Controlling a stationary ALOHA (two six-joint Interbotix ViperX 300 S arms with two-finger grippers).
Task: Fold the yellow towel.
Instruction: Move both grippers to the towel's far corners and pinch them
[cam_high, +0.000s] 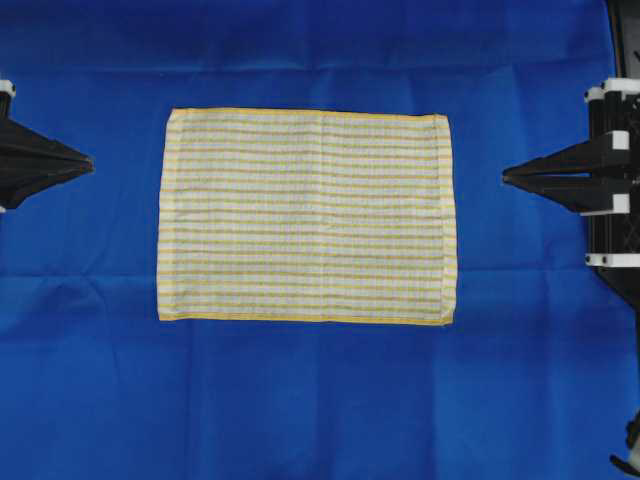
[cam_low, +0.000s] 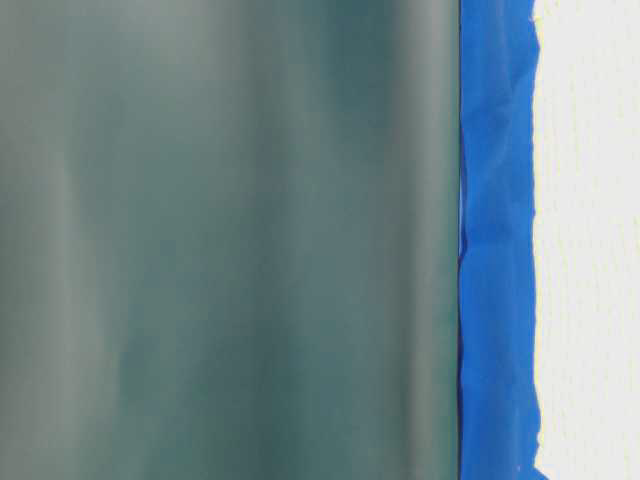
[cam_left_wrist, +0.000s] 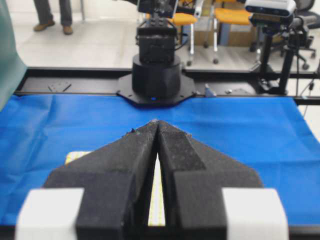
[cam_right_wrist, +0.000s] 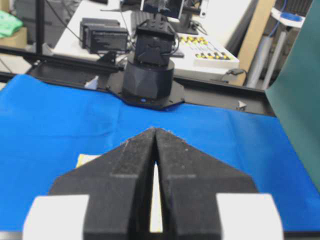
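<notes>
Plainly, the yellow towel (cam_high: 306, 216) lies flat and unfolded in the middle of the blue cloth (cam_high: 300, 400), with the left pincer (cam_high: 88, 160) and right pincer (cam_high: 506, 175) clenched on nothing, well apart from its short edges. To start well, I judge each should spread its jaws, then pinch a corner of one edge, lifting evenly.

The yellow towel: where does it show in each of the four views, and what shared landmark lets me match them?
Overhead: yellow towel lies flat and unfolded at centre, between the two end effectors.
Table-level: cannot tell; only a pale blurred area at the right edge.
Left wrist: a corner and a sliver show low, behind the shut left end effector.
Right wrist: a corner shows lower left, behind the shut right end effector.
Shared landmark: the blue cloth.
</notes>
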